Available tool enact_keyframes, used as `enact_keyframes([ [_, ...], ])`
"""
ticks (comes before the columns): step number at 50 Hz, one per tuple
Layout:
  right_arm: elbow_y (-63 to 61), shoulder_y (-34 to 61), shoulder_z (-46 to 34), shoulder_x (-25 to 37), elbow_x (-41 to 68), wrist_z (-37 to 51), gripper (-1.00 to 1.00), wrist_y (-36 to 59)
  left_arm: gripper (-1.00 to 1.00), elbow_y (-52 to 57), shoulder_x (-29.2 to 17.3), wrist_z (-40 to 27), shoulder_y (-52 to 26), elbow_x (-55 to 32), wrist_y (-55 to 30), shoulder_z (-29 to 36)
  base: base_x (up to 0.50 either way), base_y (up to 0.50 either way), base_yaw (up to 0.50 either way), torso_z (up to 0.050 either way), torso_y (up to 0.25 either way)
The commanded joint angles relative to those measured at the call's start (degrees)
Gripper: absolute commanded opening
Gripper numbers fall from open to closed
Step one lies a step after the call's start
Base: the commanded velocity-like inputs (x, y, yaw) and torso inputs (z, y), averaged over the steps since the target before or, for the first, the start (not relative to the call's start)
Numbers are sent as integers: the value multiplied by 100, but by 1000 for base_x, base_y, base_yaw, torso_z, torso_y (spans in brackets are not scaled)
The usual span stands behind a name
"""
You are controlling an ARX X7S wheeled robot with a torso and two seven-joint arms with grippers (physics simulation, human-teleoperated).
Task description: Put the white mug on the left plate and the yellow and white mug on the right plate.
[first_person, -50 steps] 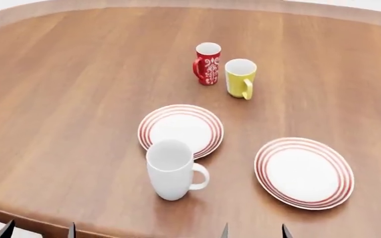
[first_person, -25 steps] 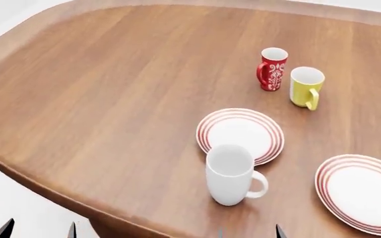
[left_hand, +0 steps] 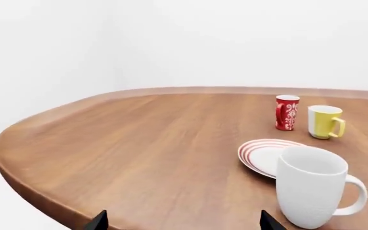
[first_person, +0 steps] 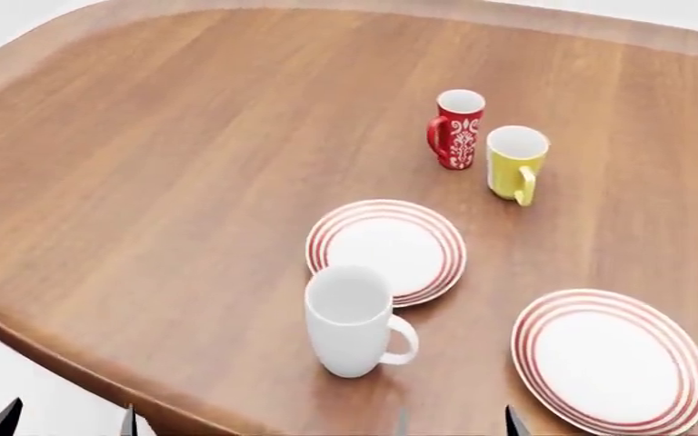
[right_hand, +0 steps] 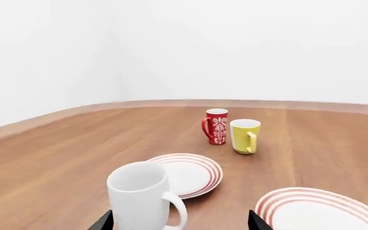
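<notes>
The white mug point(first_person: 352, 320) stands upright on the table, near its front edge, just in front of the left plate point(first_person: 385, 252), handle to the right. The right plate point(first_person: 611, 361) lies bare to its right. Further back stands the yellow and white mug point(first_person: 515, 163). Only the fingertips of my left gripper point(first_person: 68, 425) and right gripper point(first_person: 456, 427) show, at the head view's lower edge, both open and holding nothing. From the right wrist, the white mug point(right_hand: 139, 196) rises just ahead of the open right gripper point(right_hand: 180, 224). The left gripper point(left_hand: 184, 225) faces bare wood, with the white mug point(left_hand: 312, 187) off to one side.
A tall red mug with a white pattern point(first_person: 457, 128) stands right beside the yellow and white mug, on its left. The rounded wooden table edge point(first_person: 34, 331) curves close in front of my left gripper. White walls lie behind the table.
The head view has swung, so the whole table scene sits further left than half a second ago. The mugs and plates keep their places relative to one another. Both grippers stay open.
</notes>
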Motion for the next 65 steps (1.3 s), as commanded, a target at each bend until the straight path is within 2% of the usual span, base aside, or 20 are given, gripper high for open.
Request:
enact_keyframes([
  [1,-82,-38,9,67,171,-14,100,-148,100,54,-54,-50,1,-59,-14,43,156,-475,0,0,0],
  [10,-236,-129,11,109,-31,206,100,-273,100,157,-105,-92,68,-98,-13,65,144,-437,0,0,0],
  [17,-880,-155,258,312,219,387,100,185,100,758,-334,-186,-78,-139,-351,-102,115,38,0,0,0],
  [21,-691,-86,215,340,137,435,100,320,100,882,-372,-209,-64,-380,-392,-263,475,156,0,0,0],
  [28,-439,-118,257,259,228,430,100,-24,100,1035,-440,-271,84,-491,-368,-347,0,0,0,0,0],
  [65,-504,-163,247,352,374,609,100,-116,100,1079,-574,-444,98,-627,-344,-330,454,176,0,0,0],
])
